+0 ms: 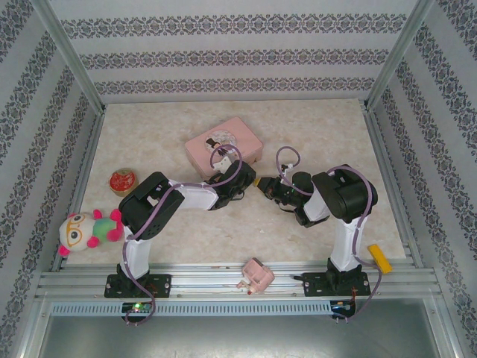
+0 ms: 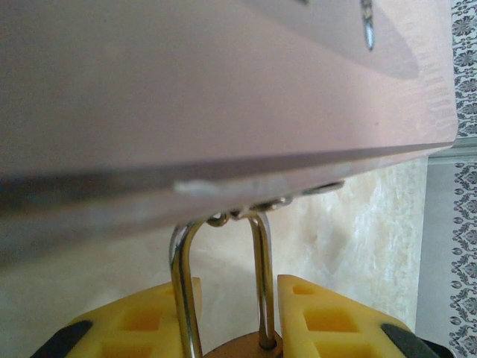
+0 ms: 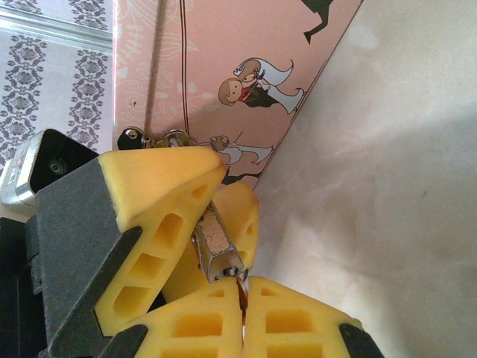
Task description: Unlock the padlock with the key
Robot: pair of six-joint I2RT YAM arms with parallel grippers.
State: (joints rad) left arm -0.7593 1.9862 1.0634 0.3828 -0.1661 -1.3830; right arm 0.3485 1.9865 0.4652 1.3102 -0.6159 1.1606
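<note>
My left gripper (image 2: pixel 238 302) is shut on the brass body of the padlock (image 2: pixel 240 347), low in the left wrist view. The padlock's silver shackle (image 2: pixel 258 280) rises between the yellow fingers (image 2: pixel 339 321) up to the edge of the pink tin (image 2: pixel 223 89). In the right wrist view the padlock (image 3: pixel 215 246) sits between the left gripper's yellow fingers (image 3: pixel 160 205). My right gripper (image 3: pixel 243 302) is shut on the thin key (image 3: pixel 240 286), whose tip touches the padlock's bottom end. From above, the left gripper (image 1: pixel 243 186) and right gripper (image 1: pixel 268 188) meet just in front of the tin (image 1: pixel 223 145).
A plush toy (image 1: pixel 86 230) lies at the near left, with a round red object (image 1: pixel 123 181) behind it. A small pink item (image 1: pixel 256 274) rests on the front rail. A yellow block (image 1: pixel 380 257) lies at the near right. Patterned walls enclose the table.
</note>
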